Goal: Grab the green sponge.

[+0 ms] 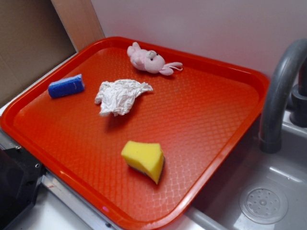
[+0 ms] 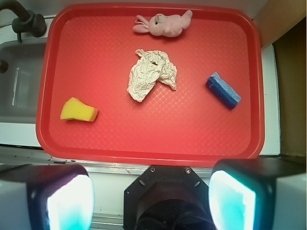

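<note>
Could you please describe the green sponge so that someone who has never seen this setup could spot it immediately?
Find the large red tray beside the grey sink. The green sponge lies alone near the tray's sink-side front edge, apart from the crumpled white paper wad in the middle. It is the only yellow thing there: a foam wedge with a thin dark layer underneath, unlike the blue block and pink plush rabbit.

From my wrist view, the tray (image 2: 254,86) sits beside the sink (image 2: 19,81), which lies to its left with the faucet (image 2: 21,19) at the far left corner. On the tray, the plush rabbit (image 2: 163,24) lies at the far edge, the paper wad (image 2: 151,74) near the middle just before it, the block (image 2: 223,90) to the right, and the sponge (image 2: 78,110) toward the near left. My gripper (image 2: 151,201) hangs before the tray's near edge, fingers (image 2: 67,201) spread wide apart.
</note>
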{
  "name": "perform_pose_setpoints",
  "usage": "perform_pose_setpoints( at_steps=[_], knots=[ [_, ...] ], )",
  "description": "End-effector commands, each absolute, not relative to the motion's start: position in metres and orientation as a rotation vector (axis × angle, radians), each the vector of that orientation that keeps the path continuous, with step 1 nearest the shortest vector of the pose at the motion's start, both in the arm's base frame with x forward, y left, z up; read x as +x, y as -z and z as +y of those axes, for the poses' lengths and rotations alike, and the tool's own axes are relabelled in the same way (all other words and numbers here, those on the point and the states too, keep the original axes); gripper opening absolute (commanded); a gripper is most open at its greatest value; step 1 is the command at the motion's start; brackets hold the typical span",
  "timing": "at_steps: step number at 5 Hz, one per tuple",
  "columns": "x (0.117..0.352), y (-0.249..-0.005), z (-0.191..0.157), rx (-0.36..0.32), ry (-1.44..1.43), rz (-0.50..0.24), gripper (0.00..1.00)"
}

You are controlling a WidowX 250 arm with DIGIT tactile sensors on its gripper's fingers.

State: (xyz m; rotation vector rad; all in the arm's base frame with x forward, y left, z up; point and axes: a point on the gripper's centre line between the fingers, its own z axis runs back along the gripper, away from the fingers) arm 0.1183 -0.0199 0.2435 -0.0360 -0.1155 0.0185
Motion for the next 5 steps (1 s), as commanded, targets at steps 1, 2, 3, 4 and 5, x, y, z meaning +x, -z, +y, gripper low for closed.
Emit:
perform_pose_setpoints(
  at_steps=[1,2,3,4,5],
  knots=[
    [0.118,-0.243,-0.020,-0.036,-0.018,-0.115,1.00],
    [0.146,-0.237,-0.030,-0.057,0.231,-0.116,1.00],
    [0.166,-0.227,-0.036,-0.084,0.480,-0.115,1.00],
    [0.181,-0.209,-0.054,-0.196,0.723,-0.113,1.00],
    [0.182,-0.188,-0.079,-0.199,0.973,-0.085,1.00]
  ],
)
